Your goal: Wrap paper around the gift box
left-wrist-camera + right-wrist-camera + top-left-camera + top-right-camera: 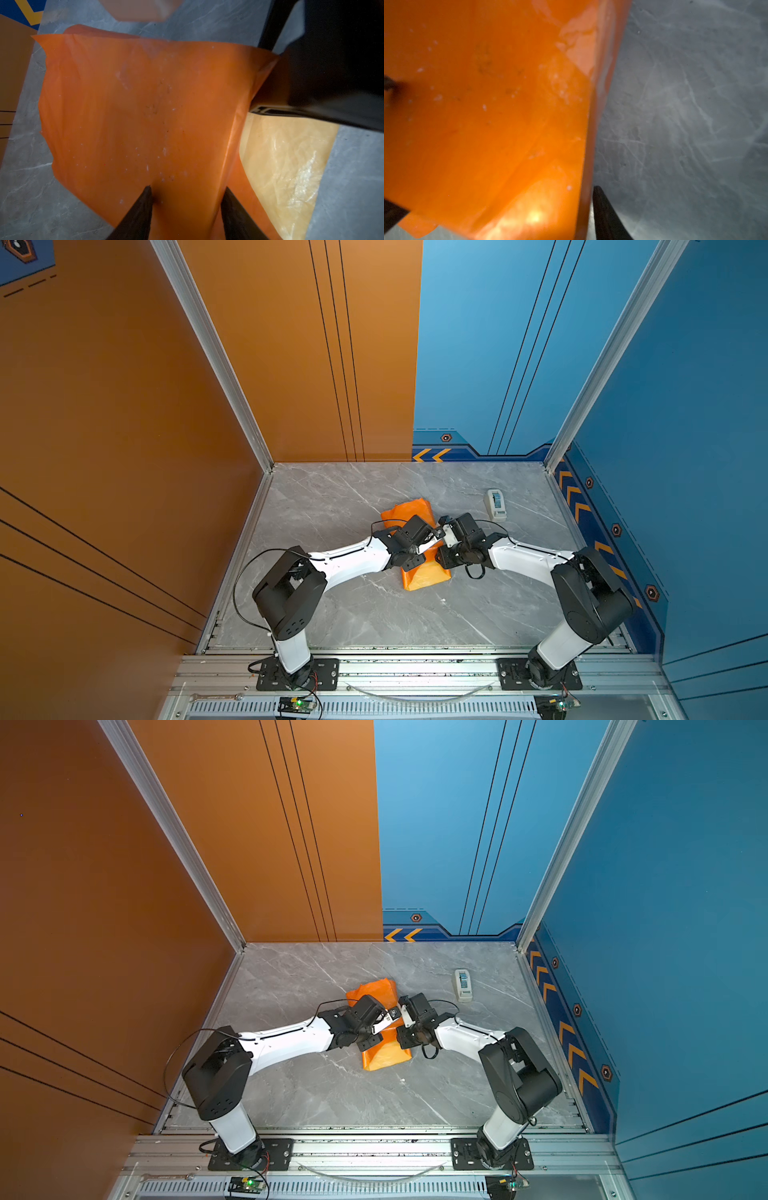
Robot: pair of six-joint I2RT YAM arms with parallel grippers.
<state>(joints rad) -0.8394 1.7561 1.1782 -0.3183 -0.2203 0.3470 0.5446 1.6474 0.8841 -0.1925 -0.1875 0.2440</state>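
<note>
One grey marble-patterned tabletop [332,614] fills the lower half of both top views, walled by orange panels on the left and blue panels on the right. Two white-and-black robot arms rise from the lower edge, the left arm [353,560] and the right arm [528,558], and bend inward to meet near the frame's centre. Under their meeting point lies one sheet, the paper [424,574]. It is creased and folded into a long bundle with its glossy orange face outward, running from just above centre down toward the lower right. The left wrist view also shows a patch of its pale yellow face [286,166] lying flat on the marble. The gift box cannot be seen in any view. One small white-grey tape dispenser [495,504] stands apart, to the bundle's upper right. Of the two grippers, the left gripper [188,188] has its jaws apart, both dark fingertips [145,205] touching the orange face. The right gripper [445,536] shows one dark finger [604,212] against the bundle's edge; whether it is clamped I cannot tell.
</note>
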